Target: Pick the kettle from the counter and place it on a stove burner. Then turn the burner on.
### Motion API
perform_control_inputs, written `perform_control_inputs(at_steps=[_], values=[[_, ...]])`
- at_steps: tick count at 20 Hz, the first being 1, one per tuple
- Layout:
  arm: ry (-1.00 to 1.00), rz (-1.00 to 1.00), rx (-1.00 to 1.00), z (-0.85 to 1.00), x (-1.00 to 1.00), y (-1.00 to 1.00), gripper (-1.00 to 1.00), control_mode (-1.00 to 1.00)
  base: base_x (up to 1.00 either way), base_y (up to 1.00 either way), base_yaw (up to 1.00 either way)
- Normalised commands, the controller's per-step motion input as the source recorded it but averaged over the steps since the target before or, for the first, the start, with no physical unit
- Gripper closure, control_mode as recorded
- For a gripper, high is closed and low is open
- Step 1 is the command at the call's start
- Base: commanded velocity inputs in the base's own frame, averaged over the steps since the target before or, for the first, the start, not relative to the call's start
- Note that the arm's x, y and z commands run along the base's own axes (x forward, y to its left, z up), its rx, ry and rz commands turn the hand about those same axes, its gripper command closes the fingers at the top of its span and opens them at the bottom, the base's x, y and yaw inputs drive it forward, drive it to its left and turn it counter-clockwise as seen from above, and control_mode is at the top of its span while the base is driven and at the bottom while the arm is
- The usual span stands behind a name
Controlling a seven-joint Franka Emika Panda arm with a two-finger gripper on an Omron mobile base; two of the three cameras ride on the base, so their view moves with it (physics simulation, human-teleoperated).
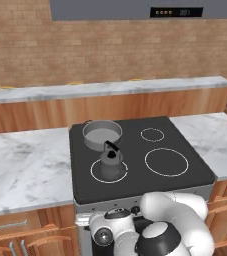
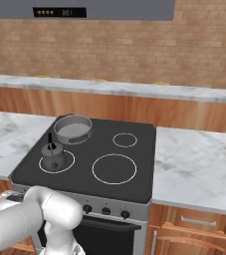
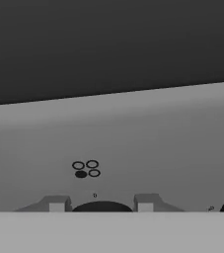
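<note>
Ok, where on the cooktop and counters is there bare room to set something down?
Free: the big ring front right and the small ring behind it, plus the marble counter left of the cooktop and its stretch to the right. Crowded: the cooktop's left side, where the kettle sits on the front ring with the pot close behind it.

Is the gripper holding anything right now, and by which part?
The gripper straddles a black stove knob on the grey control panel; whether its fingertips grip it cannot be told. The kettle sits free on its burner.
</note>
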Motion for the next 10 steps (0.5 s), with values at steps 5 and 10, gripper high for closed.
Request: perform_control_inputs(at_steps=[5, 10], values=[[0.00, 0.09, -0.09, -0.37, -0.09, 0.01, 1.00, -1.00, 0.00, 0.00, 0.00], [0.00, 0.24, -0.31, -0.59, -0.07, 0.08, 1.00, -1.00, 0.00, 0.00, 0.00]])
